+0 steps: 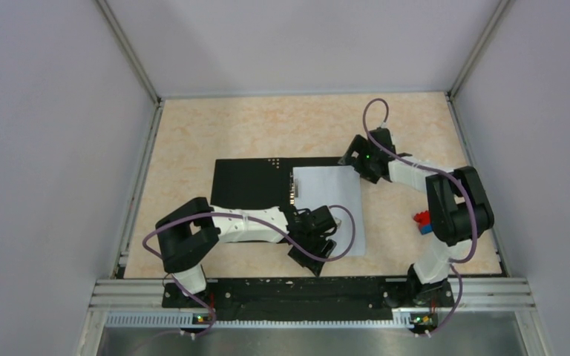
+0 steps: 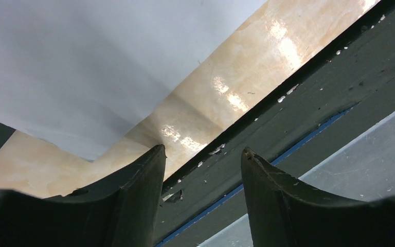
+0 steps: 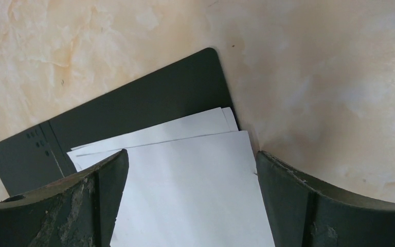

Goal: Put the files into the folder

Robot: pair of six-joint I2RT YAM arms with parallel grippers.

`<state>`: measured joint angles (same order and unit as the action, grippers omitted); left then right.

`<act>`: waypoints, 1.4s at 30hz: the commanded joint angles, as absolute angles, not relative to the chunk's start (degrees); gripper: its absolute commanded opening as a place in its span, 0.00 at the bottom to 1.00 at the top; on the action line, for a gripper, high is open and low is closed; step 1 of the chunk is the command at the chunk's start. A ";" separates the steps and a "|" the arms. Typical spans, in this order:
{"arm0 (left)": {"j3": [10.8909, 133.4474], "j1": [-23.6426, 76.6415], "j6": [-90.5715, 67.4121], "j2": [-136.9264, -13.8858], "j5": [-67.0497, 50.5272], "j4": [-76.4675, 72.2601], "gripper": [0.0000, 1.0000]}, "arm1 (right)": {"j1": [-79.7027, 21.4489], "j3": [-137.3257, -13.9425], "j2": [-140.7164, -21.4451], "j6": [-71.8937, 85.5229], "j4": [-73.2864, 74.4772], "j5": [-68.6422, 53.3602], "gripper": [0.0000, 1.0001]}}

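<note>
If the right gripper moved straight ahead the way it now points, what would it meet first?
Most likely the files: their corner lies between the fingers of the open right gripper, on the folder. Depth is unclear.

Desk [image 1: 267,126]: peach-beige with a paler marbled pattern, glossy white glare spots in the left wrist view. Folder [image 1: 252,182]: black inside, a few tiny white dots near the far edge; reads dark charcoal in the right wrist view. Files [image 1: 330,196]: plain white, thin grey lines at the sheet edges. Toy block [image 1: 422,220]: red over blue. Left arm [image 1: 245,222] and right arm [image 1: 453,200]: white links, black joints. Cable [image 1: 144,245]: purple. Jaws: dark grey-black, pale scuffs. Near rail [image 2: 313,87]: black, white flecks, thin blue stripe. Walls [image 1: 44,148]: pale grey.
</note>
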<state>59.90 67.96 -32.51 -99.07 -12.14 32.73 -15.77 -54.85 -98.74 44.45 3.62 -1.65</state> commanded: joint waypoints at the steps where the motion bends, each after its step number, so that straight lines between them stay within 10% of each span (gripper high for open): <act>1: 61.52 68.20 -32.52 -99.53 -11.40 31.72 0.61 | -17.31 -58.02 -100.04 43.63 3.41 -0.85 0.93; 42: 68.18 67.56 -36.61 -110.39 -5.01 25.58 0.60 | -13.98 -53.84 -90.77 42.83 8.83 0.55 0.94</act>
<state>68.38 68.64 -37.39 -107.24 -11.64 26.92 -14.09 -54.48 -93.82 43.62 9.04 0.01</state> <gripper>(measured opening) 0.598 0.938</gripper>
